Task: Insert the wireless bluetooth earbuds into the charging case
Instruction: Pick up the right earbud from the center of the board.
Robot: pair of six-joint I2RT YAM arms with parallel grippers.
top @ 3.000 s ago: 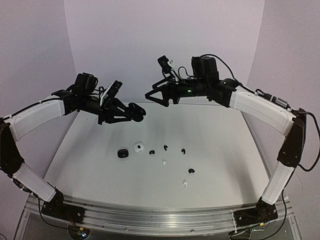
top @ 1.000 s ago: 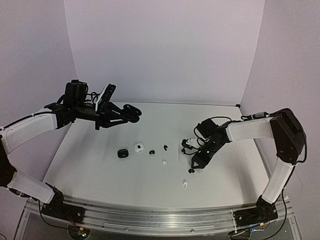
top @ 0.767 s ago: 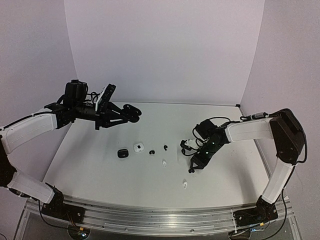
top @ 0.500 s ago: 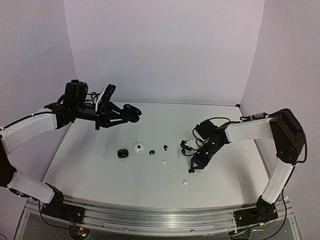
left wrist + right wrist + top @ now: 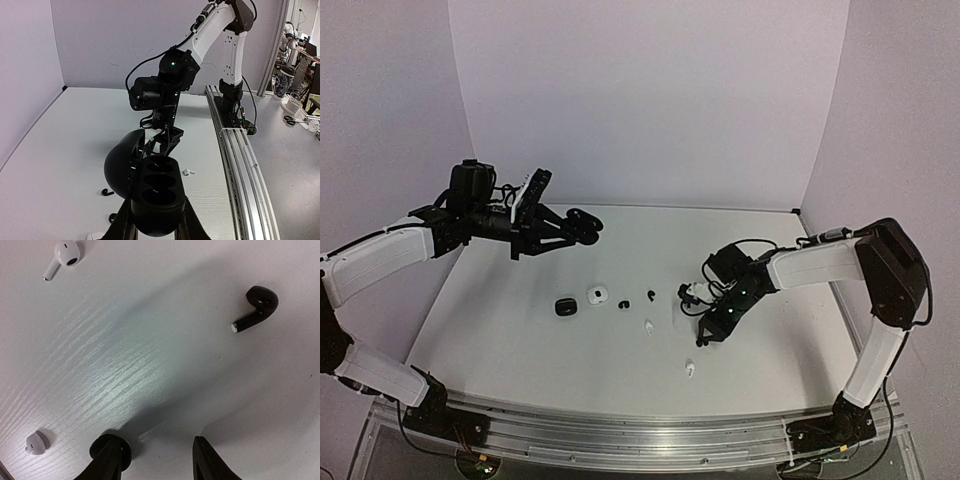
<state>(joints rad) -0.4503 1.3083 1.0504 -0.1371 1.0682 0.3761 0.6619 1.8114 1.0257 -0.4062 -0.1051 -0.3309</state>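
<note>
Top view: left gripper [image 5: 572,228] clamps the open black charging case [image 5: 586,220] aloft, well apart from the right gripper [image 5: 705,334], low over the table [image 5: 520,330].
Left wrist: case sockets [image 5: 157,182] are empty.
Right wrist: jaws half-open and empty; the black earbud [image 5: 256,304] lies off-centre, so closing could miss or flick it.

Left arm [image 5: 380,255] and right arm [image 5: 815,262] look alike — smooth white shell links, with black housings at every joint and at the bases. Black boxy wrist blocks, a round black motor can on the left one, thin black cables [image 5: 135,67] looping loose off them, small green light [image 5: 173,63] on the right wrist block. Fingers [image 5: 111,455] are black, slim, round-tipped — matte plastic look.
</note>
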